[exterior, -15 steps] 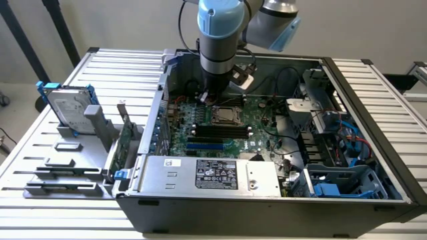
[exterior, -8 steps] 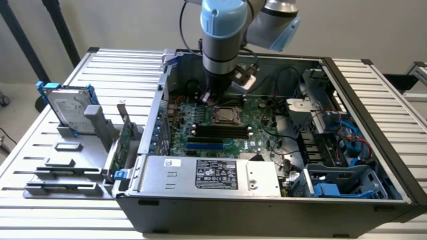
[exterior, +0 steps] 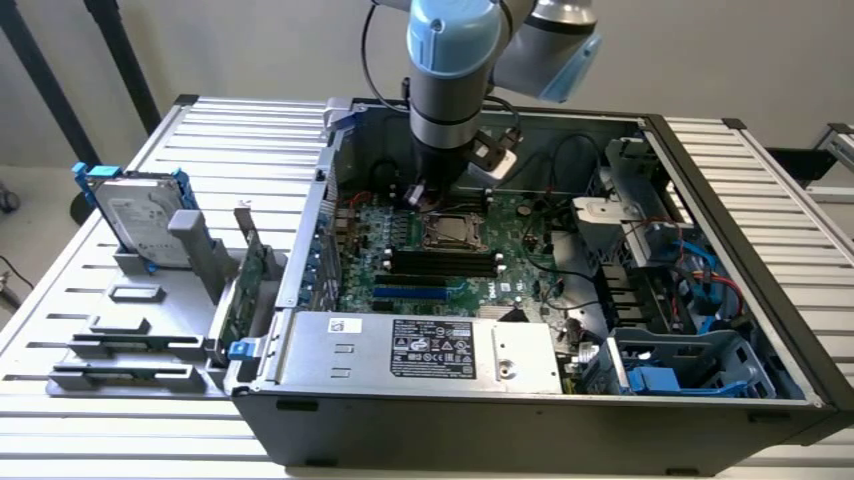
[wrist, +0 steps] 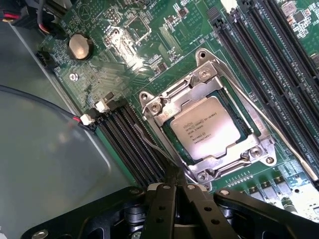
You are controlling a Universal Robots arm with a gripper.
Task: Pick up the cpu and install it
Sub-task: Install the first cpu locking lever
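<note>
Slatted worktop (exterior: 227,120) is carrying the largest item, an open computer case (exterior: 534,420), which is lying on its side with the motherboard (exterior: 400,255) facing up. Inside the case, the arm (exterior: 447,90) is reaching down from above over the middle of the board. A power supply (exterior: 427,350) is occupying the case edge nearest the exterior camera.

In the wrist view, 2 banks of black memory slots (wrist: 132,144) are running beside the metal socket frame (wrist: 154,107). The cpu (wrist: 204,128) is lying flat inside this frame with its silver top facing up and the frame surrounding all 4 edges.

The hand (wrist: 174,174) is clenched, with its 2 fingertips (wrist: 168,185) meeting and grasping nothing. It is hovering just beside the socket corner that faces the memory slots, close to a thin wire lever (wrist: 149,143). Contact with the lever cannot be confirmed.

Judgement: the pick-up step is appearing complete, and the installing step is in hand, at the socket hardware and not at the chip. Any further motion here is calling for slow, precise travel, keeping the fingertips off the cpu top and clear of the neighbouring slots.
</note>
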